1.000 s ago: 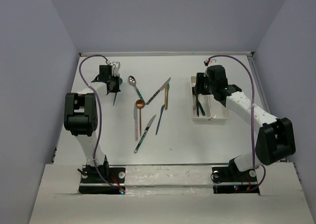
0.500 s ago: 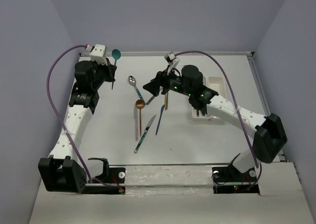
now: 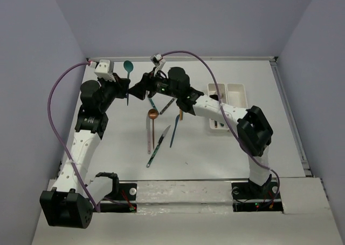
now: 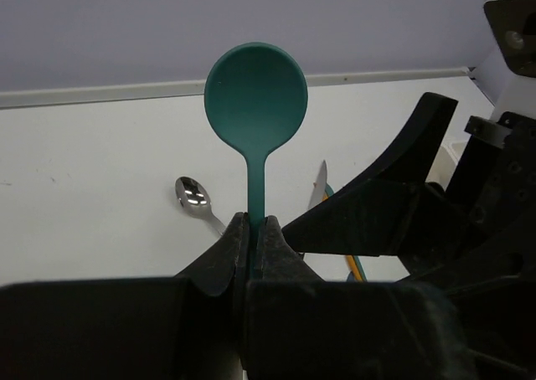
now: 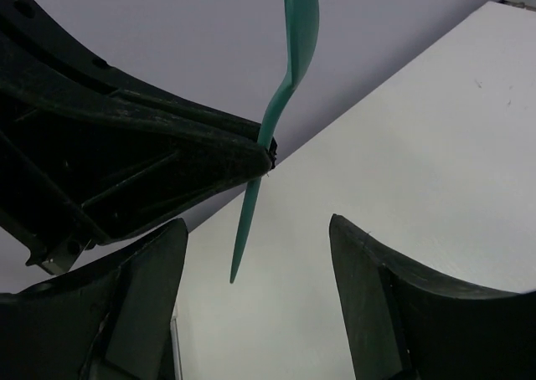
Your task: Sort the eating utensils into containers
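My left gripper (image 3: 122, 88) is raised at the back left, shut on the handle of a teal spoon (image 3: 128, 67) that stands upright, bowl up. The left wrist view shows the spoon (image 4: 255, 95) pinched between the shut fingers (image 4: 230, 250). My right gripper (image 3: 140, 88) reaches across to the left and is open, right beside the spoon. In the right wrist view the spoon's handle tip (image 5: 240, 259) hangs between its spread fingers (image 5: 146, 300). The white trays (image 3: 237, 87) lie at the right, partly hidden by the right arm.
More utensils lie mid-table: a copper spoon (image 3: 153, 114), a pink handle (image 3: 149, 140), a teal-handled knife (image 3: 158, 146), a blue knife (image 3: 174, 131), a gold knife (image 3: 181, 113), a silver knife (image 3: 169, 102). A silver spoon (image 4: 193, 194) lies below the grippers.
My right arm has swung from the trays across to the left, up to the left gripper. The left arm has lifted the teal spoon and shifted slightly toward the back.
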{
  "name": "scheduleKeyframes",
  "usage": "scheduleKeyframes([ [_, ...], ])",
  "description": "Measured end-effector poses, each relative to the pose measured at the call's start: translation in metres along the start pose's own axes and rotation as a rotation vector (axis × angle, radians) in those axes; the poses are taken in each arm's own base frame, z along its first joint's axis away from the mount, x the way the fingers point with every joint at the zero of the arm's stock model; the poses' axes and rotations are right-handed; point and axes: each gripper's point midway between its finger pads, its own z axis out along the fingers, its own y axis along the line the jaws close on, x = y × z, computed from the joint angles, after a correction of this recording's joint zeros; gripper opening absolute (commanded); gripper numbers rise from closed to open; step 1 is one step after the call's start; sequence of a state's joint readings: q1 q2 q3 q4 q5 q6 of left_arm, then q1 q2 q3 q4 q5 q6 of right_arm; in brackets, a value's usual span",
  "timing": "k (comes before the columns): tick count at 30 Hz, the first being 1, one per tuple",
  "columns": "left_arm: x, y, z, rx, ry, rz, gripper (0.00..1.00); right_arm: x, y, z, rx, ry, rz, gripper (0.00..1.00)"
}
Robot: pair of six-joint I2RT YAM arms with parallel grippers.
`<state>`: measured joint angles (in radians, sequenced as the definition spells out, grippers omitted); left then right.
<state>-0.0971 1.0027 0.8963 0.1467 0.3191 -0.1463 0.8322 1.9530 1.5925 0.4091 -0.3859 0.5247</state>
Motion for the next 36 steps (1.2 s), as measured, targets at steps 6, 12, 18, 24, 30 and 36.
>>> scheduleKeyframes([
  [6, 0.0, -0.004, 0.001, 0.02, -0.014, -0.022, 0.0, 0.011, -0.008, 0.017, -0.003, 0.01, 0.035, 0.6],
  [12, 0.01, -0.004, 0.002, 0.03, 0.0, -0.043, 0.0, 0.024, -0.017, 0.031, -0.011, 0.033, 0.075, 0.07],
  [18, 0.016, 0.0, 0.001, 0.017, 0.013, -0.047, 0.39, 0.029, -0.012, 0.032, -0.03, 0.047, 0.095, 0.0],
  [24, 0.027, -0.005, -0.004, 0.049, 0.06, 0.021, 0.99, 0.036, -0.036, -0.025, 0.087, 0.11, 0.131, 0.0],
  [30, 0.031, 0.013, -0.013, -0.029, 0.082, 0.141, 0.99, -0.017, -0.146, -0.176, 0.521, 0.046, 0.123, 0.0],
  [36, 0.049, 0.051, -0.011, -0.159, 0.159, 0.228, 0.99, 0.01, -0.228, -0.289, 0.973, 0.164, 0.13, 0.0],
])
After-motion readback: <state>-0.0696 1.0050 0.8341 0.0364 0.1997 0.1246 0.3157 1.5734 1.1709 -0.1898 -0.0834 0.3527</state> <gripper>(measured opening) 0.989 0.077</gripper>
